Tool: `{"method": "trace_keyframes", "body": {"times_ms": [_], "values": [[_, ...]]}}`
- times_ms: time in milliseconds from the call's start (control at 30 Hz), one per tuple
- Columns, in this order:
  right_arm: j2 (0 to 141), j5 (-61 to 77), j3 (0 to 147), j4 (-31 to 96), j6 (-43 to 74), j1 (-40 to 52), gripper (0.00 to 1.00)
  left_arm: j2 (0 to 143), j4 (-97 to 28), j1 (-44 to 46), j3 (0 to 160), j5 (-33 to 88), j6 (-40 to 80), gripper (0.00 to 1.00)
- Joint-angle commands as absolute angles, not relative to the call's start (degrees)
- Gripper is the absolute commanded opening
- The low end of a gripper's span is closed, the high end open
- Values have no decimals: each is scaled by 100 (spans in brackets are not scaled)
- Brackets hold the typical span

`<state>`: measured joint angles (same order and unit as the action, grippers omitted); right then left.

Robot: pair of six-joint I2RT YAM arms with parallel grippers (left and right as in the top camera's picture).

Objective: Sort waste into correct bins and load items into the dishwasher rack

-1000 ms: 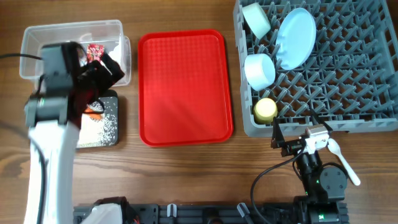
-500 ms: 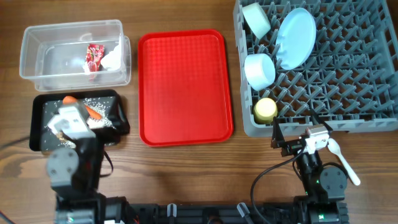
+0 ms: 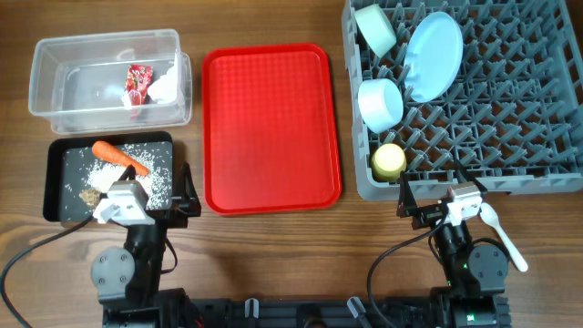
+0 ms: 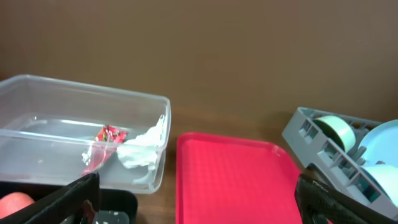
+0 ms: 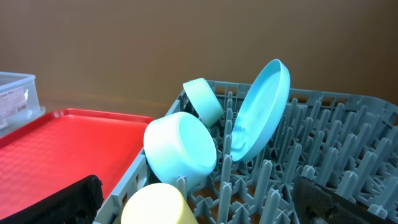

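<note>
Both arms sit at 6 o'clock, left fingers (image 4: 199,205) and right fingers (image 5: 199,205) spread wide, holding nothing.
On the wooden desk (image 3: 273,255), a red serving tray (image 3: 271,128) separates the bins from the rack (image 3: 510,137) at 3 o'clock. The carrot (image 3: 118,157), tip toward 4 o'clock, lies in the black tray (image 3: 56,182); the spoon (image 3: 501,232) lies outside the rack, handle toward 5 o'clock.

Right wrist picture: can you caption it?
Plate, two bowls and a cup loaded in the rack beside the red tray.

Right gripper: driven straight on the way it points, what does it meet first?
Probably the near wall of the dishwasher rack, directly ahead of the right gripper; the yellow cup stands just behind, slightly left. Height is unclear, so it might clear the wall.
</note>
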<state>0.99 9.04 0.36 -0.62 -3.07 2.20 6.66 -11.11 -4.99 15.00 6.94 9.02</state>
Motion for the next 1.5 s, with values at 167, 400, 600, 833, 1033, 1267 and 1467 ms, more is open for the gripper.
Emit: {"method": "trace_keyframes", "body": {"times_ms": [167,400,600,833,1033,1267,1467], "values": [[27,1037,30,-78,-246,239,100,113,-1039,-548,1079,742,788,100],[27,1037,30,-75,-246,239,100,16,14,-545,506,676,788,100],[27,1037,30,-75,-244,239,100,16,244,-423,239,351,790,100],[27,1037,30,-78,-242,239,100,16,366,-423,32,344,790,100],[27,1037,30,-75,-244,239,100,16,-368,-423,32,429,792,100],[27,1035,30,-78,-244,239,100,16,-410,-423,32,443,790,100],[27,1037,30,-75,-244,239,100,27,-410,-423,32,443,790,100]]}}
